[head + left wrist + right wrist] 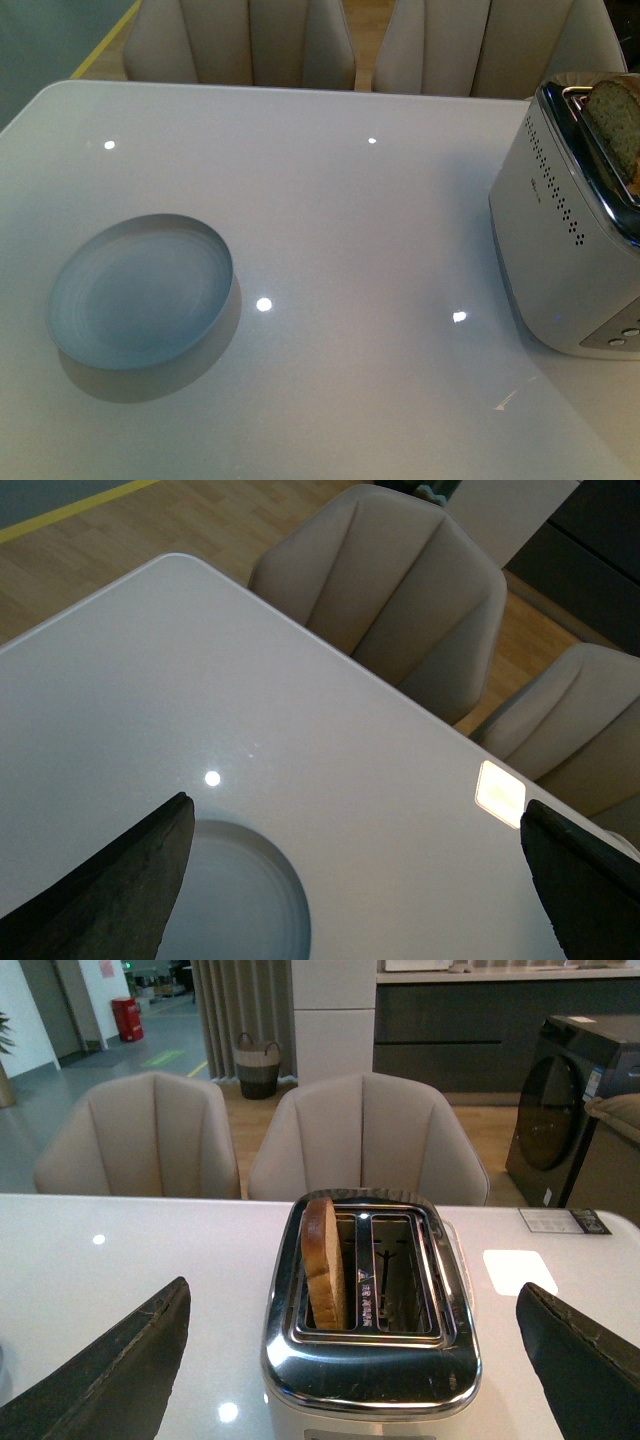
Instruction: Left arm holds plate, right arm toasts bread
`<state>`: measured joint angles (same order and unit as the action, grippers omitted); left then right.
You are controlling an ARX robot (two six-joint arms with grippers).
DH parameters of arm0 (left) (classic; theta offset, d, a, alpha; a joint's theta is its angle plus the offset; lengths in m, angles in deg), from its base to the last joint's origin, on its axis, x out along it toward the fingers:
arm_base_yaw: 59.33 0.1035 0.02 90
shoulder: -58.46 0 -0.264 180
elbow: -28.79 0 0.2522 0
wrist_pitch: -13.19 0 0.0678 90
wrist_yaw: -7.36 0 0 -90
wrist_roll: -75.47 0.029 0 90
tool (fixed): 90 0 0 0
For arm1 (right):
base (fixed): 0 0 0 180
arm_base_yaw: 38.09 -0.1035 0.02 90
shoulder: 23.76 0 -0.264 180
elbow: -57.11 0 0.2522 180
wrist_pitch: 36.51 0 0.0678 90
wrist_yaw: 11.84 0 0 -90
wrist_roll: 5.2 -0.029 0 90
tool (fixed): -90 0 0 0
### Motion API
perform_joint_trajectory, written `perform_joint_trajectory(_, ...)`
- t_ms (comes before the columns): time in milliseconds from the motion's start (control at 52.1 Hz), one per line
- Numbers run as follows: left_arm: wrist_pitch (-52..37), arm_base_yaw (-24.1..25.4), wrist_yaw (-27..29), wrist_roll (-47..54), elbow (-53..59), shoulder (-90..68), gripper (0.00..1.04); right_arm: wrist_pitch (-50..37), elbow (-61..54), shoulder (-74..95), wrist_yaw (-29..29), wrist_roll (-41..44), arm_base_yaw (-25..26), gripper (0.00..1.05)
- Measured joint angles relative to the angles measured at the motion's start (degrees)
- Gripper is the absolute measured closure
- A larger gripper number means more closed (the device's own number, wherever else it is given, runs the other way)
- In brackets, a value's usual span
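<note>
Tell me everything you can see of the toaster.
The toaster is a boxy two-slot model with a pale, matte-looking body, rows of small vent holes on its side and a shiny chrome top. It stands upright on the white table at the robot's right, partly cut off in the front view. One slice of bread stands on edge in one slot, sticking up; the other slot is empty. Buttons show low on one end. No fingers touch it.

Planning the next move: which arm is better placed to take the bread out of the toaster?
Right. Its open gripper faces the toaster with the bread; the left gripper hangs over the plate.
</note>
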<state>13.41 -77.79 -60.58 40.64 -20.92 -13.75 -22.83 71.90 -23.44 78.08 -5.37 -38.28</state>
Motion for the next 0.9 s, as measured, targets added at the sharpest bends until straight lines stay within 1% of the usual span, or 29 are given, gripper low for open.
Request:
perform_joint_trajectory(96,2.2,-2.6,1.6,-0.4,-1.2,0.9,0.07,0.0,0.0,0.0,0.0,0.0,0.0,0.09)
perform_joint_trajectory(269,2.1,-2.8,1.8,-0.2,-1.3,1.0,0.07,0.0,0.0,0.0,0.0,0.0,0.0,0.09)
perform_joint_trajectory(307,-6.9,-2.2,-1.1,5.4,1.3,0.9,0.15,0.0,0.0,0.0,0.0,0.0,0.0,0.09)
perform_joint_trajectory(326,-13.6,-1.6,-2.5,9.9,3.7,1.1,0.20,0.0,0.0,0.0,0.0,0.0,0.0,0.09)
perform_joint_trajectory(346,-15.7,-1.4,-3.0,11.4,4.6,1.3,0.22,0.0,0.0,0.0,0.0,0.0,0.0,0.09)
perform_joint_trajectory(384,-22.6,-0.5,-4.3,17.4,8.0,2.3,0.29,0.0,0.0,0.0,0.0,0.0,0.0,0.09)
perform_joint_trajectory(403,-24.0,-0.2,-4.6,18.7,8.7,2.7,0.31,0.0,0.0,0.0,0.0,0.0,0.0,0.09)
perform_joint_trajectory(461,-29.2,1.5,-5.9,25.4,12.7,5.2,0.42,0.0,0.0,0.0,0.0,0.0,0.0,0.09)
perform_joint_trajectory(480,-29.6,1.7,-6.1,25.8,13.2,5.6,0.44,0.0,0.0,0.0,0.0,0.0,0.0,0.09)
perform_joint_trajectory(518,-30.4,3.1,-7.2,29.2,15.5,7.9,0.52,0.0,0.0,0.0,0.0,0.0,0.0,0.09)
perform_joint_trajectory(595,-30.6,5.0,-9.0,31.7,18.8,10.8,0.67,0.0,0.0,0.0,0.0,0.0,0.0,0.09)
perform_joint_trajectory(614,-30.6,5.2,-9.2,32.0,19.2,11.1,0.69,0.0,0.0,0.0,0.0,0.0,0.0,0.09)
perform_joint_trajectory(691,-30.3,6.9,-10.7,33.0,22.1,13.8,0.83,0.0,0.0,0.0,0.0,0.0,0.0,0.09)
perform_joint_trajectory(710,-30.3,7.1,-11.0,33.1,22.3,14.2,0.84,0.0,0.0,0.0,0.0,0.0,0.0,0.09)
perform_joint_trajectory(768,-29.9,8.1,-12.1,33.5,24.0,16.4,0.95,0.0,0.0,0.0,0.0,0.0,0.0,0.09)
perform_joint_trajectory(806,-29.6,8.6,-12.7,33.6,24.7,17.5,1.01,0.0,0.0,0.0,0.0,0.0,0.0,0.09)
perform_joint_trajectory(826,-29.4,8.9,-13.1,33.6,25.2,18.2,1.02,0.0,0.0,0.0,0.0,0.0,0.0,0.09)
perform_joint_trajectory(902,-28.5,9.9,-14.1,33.9,26.7,20.6,1.02,0.0,0.0,0.0,0.0,0.0,0.0,0.09)
